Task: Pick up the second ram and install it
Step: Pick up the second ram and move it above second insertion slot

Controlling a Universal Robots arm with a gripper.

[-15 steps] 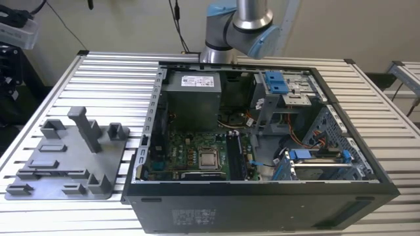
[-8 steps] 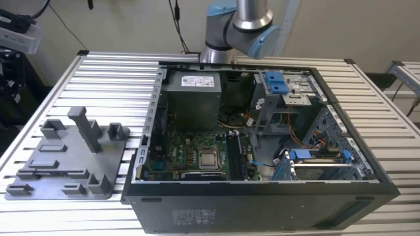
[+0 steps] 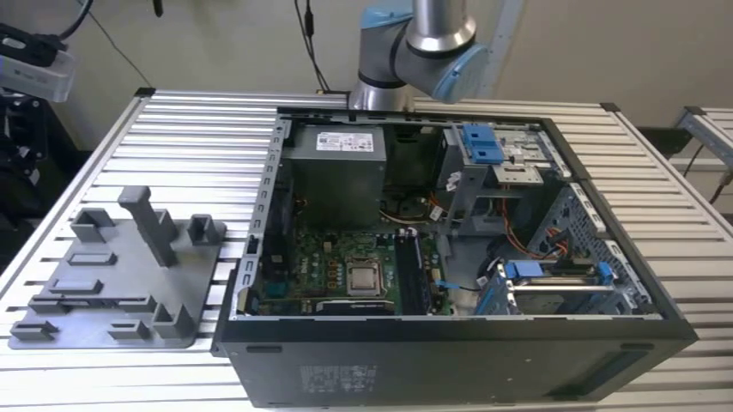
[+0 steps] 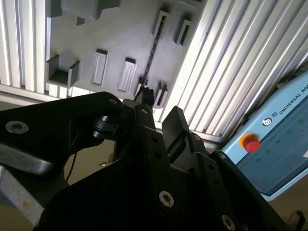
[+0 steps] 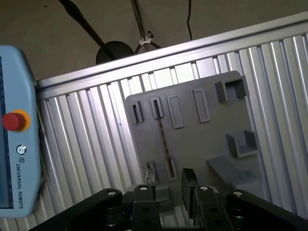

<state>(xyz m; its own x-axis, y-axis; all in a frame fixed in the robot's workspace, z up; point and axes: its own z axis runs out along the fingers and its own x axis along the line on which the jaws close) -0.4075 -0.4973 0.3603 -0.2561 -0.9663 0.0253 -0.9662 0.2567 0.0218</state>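
Observation:
The second ram (image 5: 162,137) stands edge-on in the grey fixture plate (image 5: 207,139), a thin dark strip between two small holders. In the second wrist view the ram (image 4: 150,57) shows as the same slim dark line on the fixture plate (image 4: 120,33). My gripper (image 5: 168,177) hovers well above the plate, roughly over the ram's near end, open, with nothing between its black fingers (image 5: 189,180). The second wrist view has the gripper (image 4: 161,108) in front of the plate. In the exterior view the fixture plate (image 3: 115,283) lies at the left, beside the open computer case (image 3: 458,343).
Inside the case lie a green motherboard (image 3: 304,266) and its long black sockets (image 3: 413,275). The slatted metal table (image 3: 195,129) carries everything. A light-blue pendant with a red button (image 4: 248,143) lies beyond the table's edge; the first wrist view has the pendant (image 5: 14,144) too.

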